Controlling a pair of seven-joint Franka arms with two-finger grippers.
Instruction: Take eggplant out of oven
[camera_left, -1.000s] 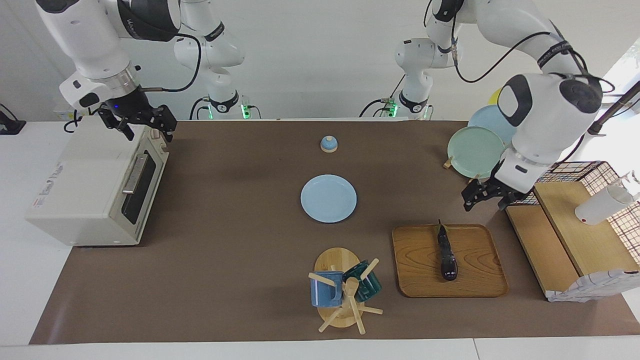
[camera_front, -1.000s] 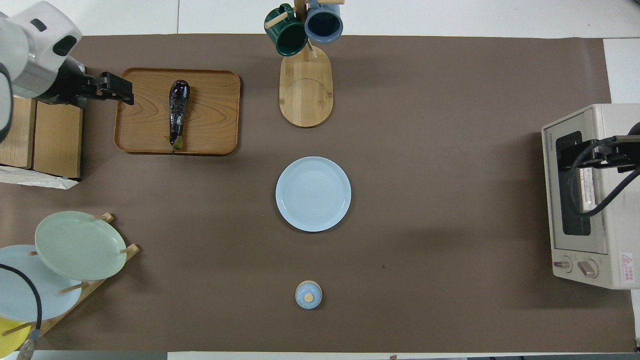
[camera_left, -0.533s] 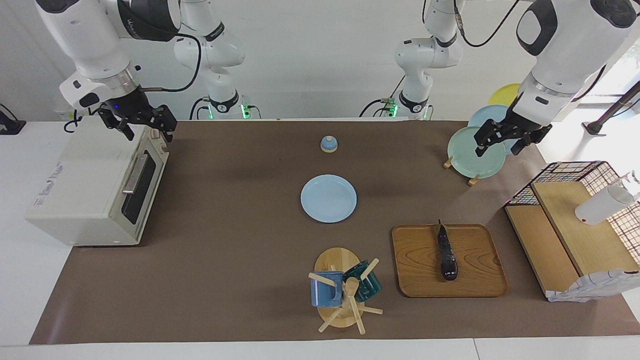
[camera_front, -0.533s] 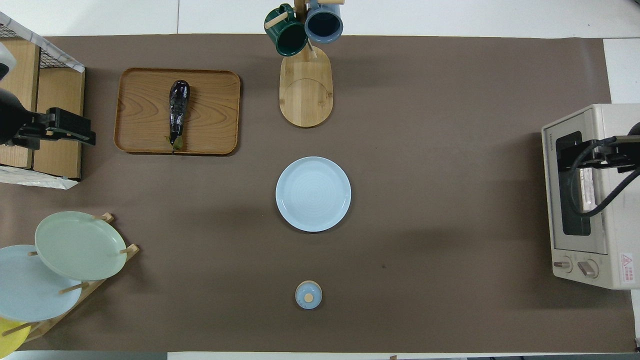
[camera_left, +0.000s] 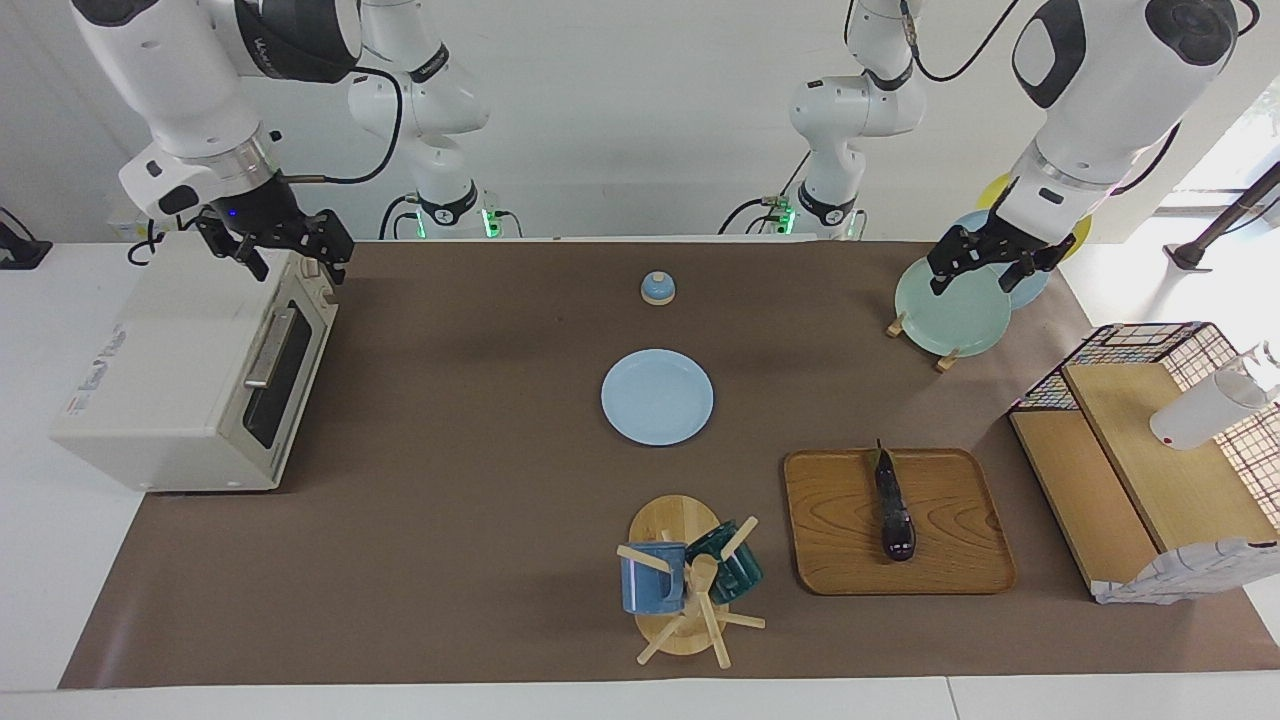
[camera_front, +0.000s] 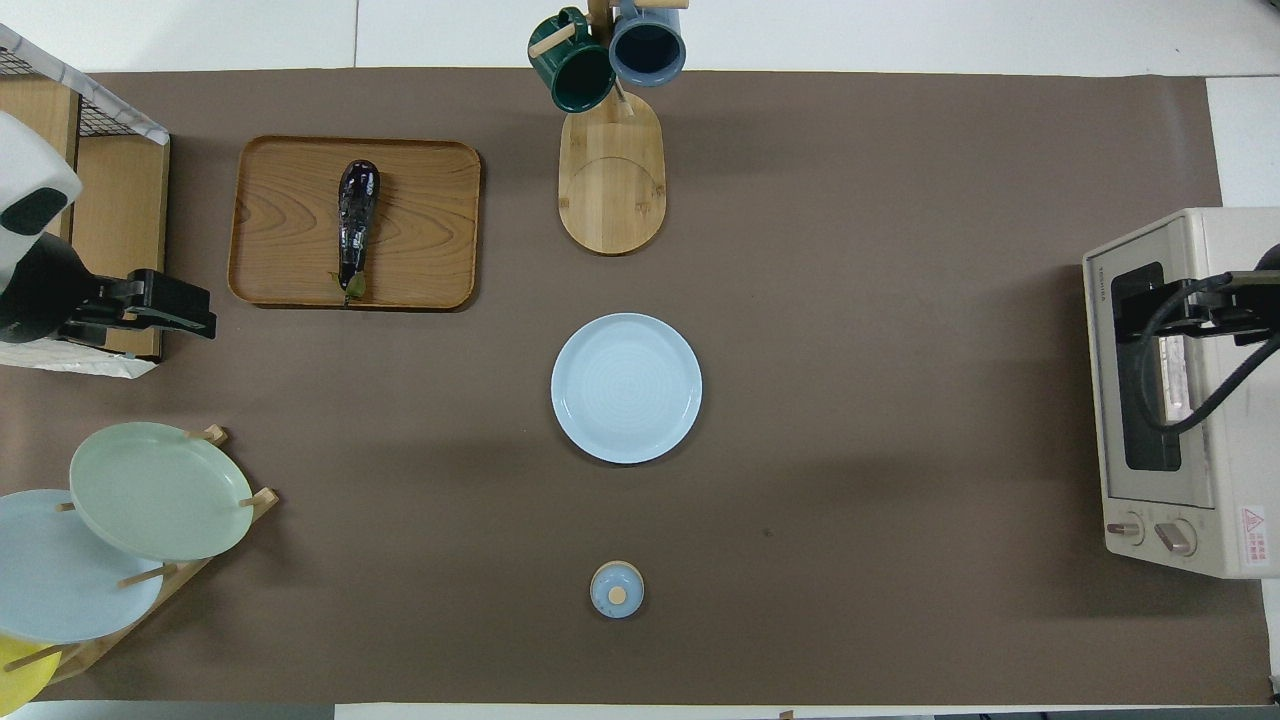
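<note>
The dark purple eggplant (camera_left: 893, 510) lies on a wooden tray (camera_left: 950, 570), also seen in the overhead view (camera_front: 355, 225). The off-white oven (camera_left: 170, 360) stands at the right arm's end of the table with its glass door shut; it also shows in the overhead view (camera_front: 1230, 400). My right gripper (camera_left: 290, 255) hangs open and empty over the oven's top, away from its knob end (camera_front: 1165, 310). My left gripper (camera_left: 985, 268) (camera_front: 165, 308) is open, empty and raised between the plate rack and the shelf, apart from the tray.
A light blue plate (camera_left: 657, 396) lies mid-table. A small blue lid (camera_left: 657, 288) sits nearer to the robots. A mug tree (camera_left: 690, 580) stands beside the tray. A plate rack (camera_left: 950, 305) and a wooden shelf with a wire basket (camera_left: 1150, 470) stand at the left arm's end.
My left gripper has risen from beside the tray and shelf and moved toward the robots, short of the plate rack. The right arm, eggplant and oven have not moved.
</note>
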